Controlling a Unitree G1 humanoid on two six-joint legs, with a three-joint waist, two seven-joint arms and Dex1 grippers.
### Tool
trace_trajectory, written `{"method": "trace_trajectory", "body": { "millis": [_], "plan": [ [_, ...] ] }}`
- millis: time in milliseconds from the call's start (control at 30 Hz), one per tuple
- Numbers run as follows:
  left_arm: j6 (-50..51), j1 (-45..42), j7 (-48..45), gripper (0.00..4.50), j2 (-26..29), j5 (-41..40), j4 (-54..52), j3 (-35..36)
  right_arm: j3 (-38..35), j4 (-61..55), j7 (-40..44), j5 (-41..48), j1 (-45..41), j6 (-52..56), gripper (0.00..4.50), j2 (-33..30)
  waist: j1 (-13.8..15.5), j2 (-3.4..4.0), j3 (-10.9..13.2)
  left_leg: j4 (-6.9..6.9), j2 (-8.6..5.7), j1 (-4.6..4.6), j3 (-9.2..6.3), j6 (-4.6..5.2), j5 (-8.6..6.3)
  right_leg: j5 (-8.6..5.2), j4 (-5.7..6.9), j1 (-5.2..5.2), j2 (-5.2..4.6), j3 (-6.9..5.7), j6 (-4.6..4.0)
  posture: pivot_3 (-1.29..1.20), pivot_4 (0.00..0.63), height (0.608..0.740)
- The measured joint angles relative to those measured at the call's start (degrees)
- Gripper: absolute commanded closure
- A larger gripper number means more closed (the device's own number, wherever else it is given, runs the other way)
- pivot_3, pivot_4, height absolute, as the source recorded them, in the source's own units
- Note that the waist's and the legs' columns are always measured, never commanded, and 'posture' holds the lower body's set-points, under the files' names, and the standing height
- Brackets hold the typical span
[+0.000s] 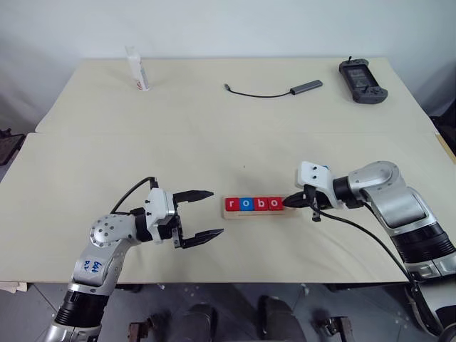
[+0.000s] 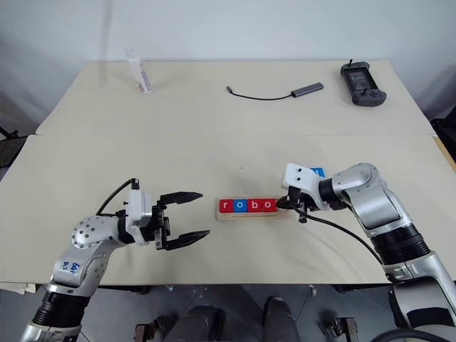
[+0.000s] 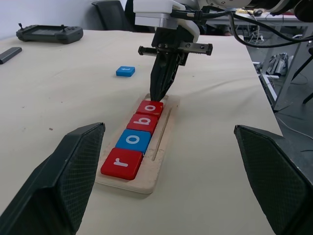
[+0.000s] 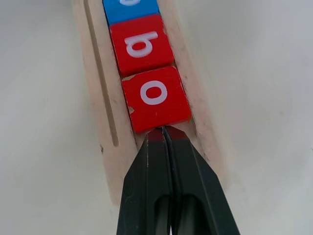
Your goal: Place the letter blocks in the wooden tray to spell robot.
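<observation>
Near the table's front edge, tray (image 1: 262, 213) holds r-o-b-o; your right gripper (image 4: 164, 129), pinched shut and empty, nudges the last o (image 4: 155, 98). Left gripper (image 1: 203, 214) gapes, idle. Next: fetch the t block (image 3: 125, 71) beyond the tray.

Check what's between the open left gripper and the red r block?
Bare tabletop, then the wooden tray's end lip, in the left wrist view. The left gripper stands open, short of the red r block.

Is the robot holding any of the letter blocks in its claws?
No. The right claw is shut empty, tips against the last red o block; the left claw is open.
</observation>
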Motion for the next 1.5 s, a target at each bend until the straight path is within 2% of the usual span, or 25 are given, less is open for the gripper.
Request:
{"method": "trace_trajectory", "body": {
  "millis": [267,300,367,467,533,633,733,767,867,1067,1267,1400,1500],
  "plan": [
    [-0.07,-0.09,0.05,0.00,0.00,0.02,0.07,-0.01,-2.93,-2.32,-1.63,1.01,1.67,0.55,4.47,-1.50,0.11,0.00,0.00,-0.01,0.00,0.00,-0.01,0.00,0.00,0.00,-0.01,0.00,0.00,0.00,0.00,0.00,0.150,0.740],
    [-0.12,-0.12,-0.02,0.00,-0.01,0.02,0.13,-0.03,-3.85,-2.84,-2.09,1.39,2.39,0.61,4.31,-2.02,0.21,0.00,0.00,-0.01,-0.02,0.00,-0.01,0.00,0.00,0.00,-0.01,0.01,-0.01,0.00,0.00,0.00,0.150,0.740],
    [-0.49,-0.77,-0.46,0.00,-0.12,0.03,0.74,-0.17,-12.16,-7.32,-4.41,4.76,9.06,1.08,3.89,-2.31,0.85,0.00,0.00,-0.03,-0.03,-0.03,-0.17,0.00,0.00,0.00,-0.05,0.06,-0.02,-0.11,0.00,0.00,0.150,0.740],
    [-1.18,-1.58,-1.37,0.00,0.05,0.04,3.40,0.21,-24.32,-13.45,-7.87,9.02,20.15,0.92,2.94,-2.24,1.41,0.00,0.00,-0.02,-0.04,-0.05,-0.11,0.04,-0.03,0.00,0.07,0.05,-0.01,-0.11,0.00,0.00,0.150,0.740],
    [-1.60,-3.00,-1.97,0.00,0.03,0.04,5.43,0.24,-33.48,-18.51,-10.60,11.74,28.84,-2.04,2.26,1.09,1.58,-0.02,-0.01,-0.04,-0.01,-0.03,-0.10,0.04,-0.03,0.00,0.09,0.07,0.02,-0.11,0.00,0.00,0.150,0.740],
    [-2.22,-5.51,-2.98,0.00,-0.39,0.07,8.67,0.20,-42.57,-23.33,-14.92,14.04,40.72,-6.08,1.25,7.07,1.63,-0.02,-0.01,-0.02,-0.02,0.05,-0.01,0.04,-0.03,0.00,0.08,0.10,0.04,-0.04,0.01,0.00,0.150,0.740],
    [-2.93,-7.69,-4.00,0.00,-0.86,0.19,12.24,0.30,-48.59,-24.29,-18.11,14.44,52.47,-11.26,0.14,13.02,1.56,-0.01,-0.01,-0.01,-0.05,0.14,0.06,0.05,-0.03,0.00,0.09,0.12,0.04,0.06,0.01,0.00,0.150,0.740],
    [-3.34,-8.47,-4.22,0.00,-1.20,0.32,13.35,0.15,-49.89,-24.19,-19.10,14.40,54.76,-13.32,0.01,14.67,1.45,-0.01,-0.01,-0.01,-0.06,0.16,0.10,0.05,-0.02,0.01,0.10,0.12,0.03,0.10,0.01,0.00,0.150,0.740],
    [-4.39,-10.44,-4.92,0.00,-2.13,0.68,15.43,-0.02,-52.80,-22.84,-23.46,14.38,58.52,-18.53,0.01,19.00,0.24,0.00,-0.02,0.00,-0.05,0.26,0.16,0.03,-0.01,0.01,0.21,0.13,0.04,0.19,0.02,0.00,0.150,0.740],
    [-3.42,-11.03,-6.20,0.00,-2.12,0.57,15.87,-0.02,-49.99,-22.77,-27.66,15.46,54.72,-18.70,0.01,18.96,-1.53,0.02,-0.03,-0.02,0.10,0.37,0.19,-0.10,0.06,0.00,0.30,0.12,0.14,0.25,0.01,0.00,0.150,0.740],
    [-2.32,-10.93,-4.65,0.00,-2.11,0.58,15.46,0.66,-41.81,-21.13,-31.50,17.00,40.01,-5.28,0.01,11.04,-0.98,0.02,-0.03,0.02,0.02,0.31,0.04,-0.09,0.11,0.00,0.32,0.11,0.05,0.15,-0.01,0.00,0.150,0.740],
    [-2.68,-8.48,-4.41,0.00,-2.00,0.63,13.45,1.01,-34.65,-14.05,-35.79,17.35,24.37,6.89,0.01,9.48,-1.27,0.02,-0.03,0.02,0.00,0.17,0.06,-0.07,0.12,0.00,0.29,0.00,-0.01,0.14,-0.01,0.00,0.150,0.740],
    [-2.76,-6.92,-3.73,0.00,-2.16,0.64,12.22,1.06,-30.38,-8.27,-37.93,15.90,17.25,9.32,0.01,9.64,-1.09,0.02,-0.03,-0.02,0.01,0.15,0.00,-0.08,0.11,-0.02,0.27,0.00,0.00,0.06,-0.05,0.00,0.150,0.740]
  ]
}}
